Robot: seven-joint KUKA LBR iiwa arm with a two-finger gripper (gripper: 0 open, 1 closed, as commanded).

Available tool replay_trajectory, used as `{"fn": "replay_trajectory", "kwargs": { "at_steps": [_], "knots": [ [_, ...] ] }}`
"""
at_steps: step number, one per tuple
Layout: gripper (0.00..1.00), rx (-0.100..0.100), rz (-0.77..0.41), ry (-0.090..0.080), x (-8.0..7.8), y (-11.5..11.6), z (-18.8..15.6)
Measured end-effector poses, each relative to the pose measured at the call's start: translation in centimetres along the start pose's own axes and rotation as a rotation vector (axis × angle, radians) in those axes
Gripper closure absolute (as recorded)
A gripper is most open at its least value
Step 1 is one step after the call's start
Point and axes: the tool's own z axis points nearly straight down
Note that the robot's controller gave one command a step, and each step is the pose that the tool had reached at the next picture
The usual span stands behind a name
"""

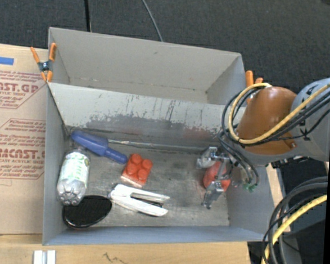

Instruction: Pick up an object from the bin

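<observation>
My gripper (210, 195) is low over the right part of the bin floor, close to the right wall. A small red thing (211, 177) lies right at it, partly hidden by the gripper's metal parts; whether it is gripped I cannot tell. The nearest other things are a white clip-like tool (139, 201) lying flat to the left and an orange-red toy brick (137, 170) beyond it.
A blue-handled screwdriver (99, 146) lies along the back left of the floor. At the left wall lie a crumpled clear bottle with a green label (74, 176) and a black oval thing (87, 211). Bare floor lies between the brick and the gripper.
</observation>
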Motion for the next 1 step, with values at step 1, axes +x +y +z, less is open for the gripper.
{"fn": "replay_trajectory", "kwargs": {
  "at_steps": [1],
  "knots": [
    [0.00, 0.000, 0.000, 0.000, 0.00, 0.00, 0.00]
  ]
}}
